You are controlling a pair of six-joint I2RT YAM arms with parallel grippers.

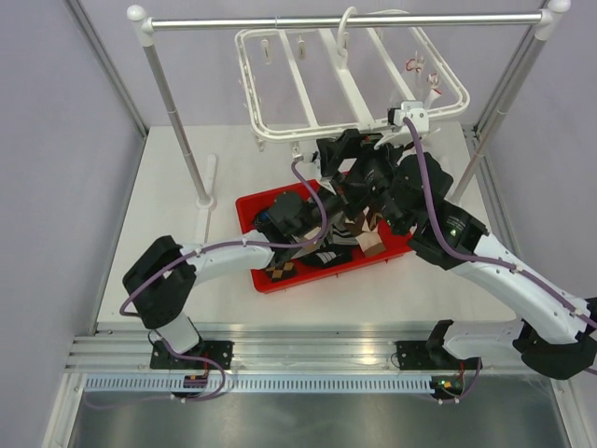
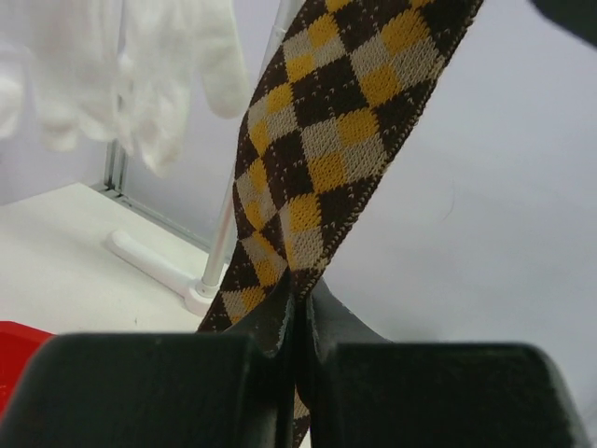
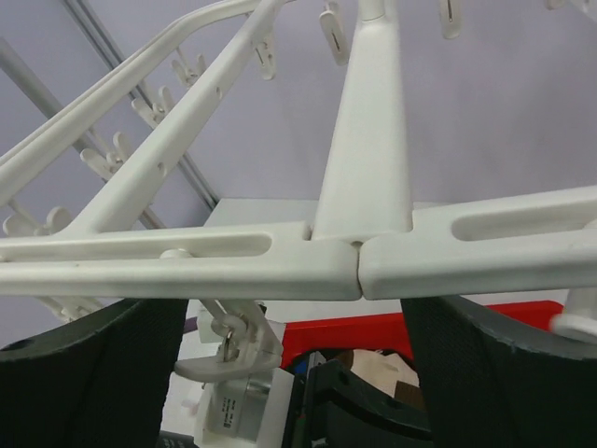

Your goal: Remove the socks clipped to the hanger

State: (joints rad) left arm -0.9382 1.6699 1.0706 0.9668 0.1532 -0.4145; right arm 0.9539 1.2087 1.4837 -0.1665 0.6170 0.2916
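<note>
In the left wrist view the left gripper (image 2: pixel 300 322) has its jaws clenched on a brown and mustard argyle fabric sock (image 2: pixel 326 140), which runs straight from lower centre to the upper right of the frame. A white glove-like cloth (image 2: pixel 140 75) hangs at upper left. In the right wrist view the right gripper (image 3: pixel 294 359) is released, its jaws spread wide beneath a crossbar of the large white plastic rectangular drying hanger (image 3: pixel 364 168). From above, a red plastic tray (image 1: pixel 250 207) sits mid-frame on the table (image 1: pixel 177 196).
</note>
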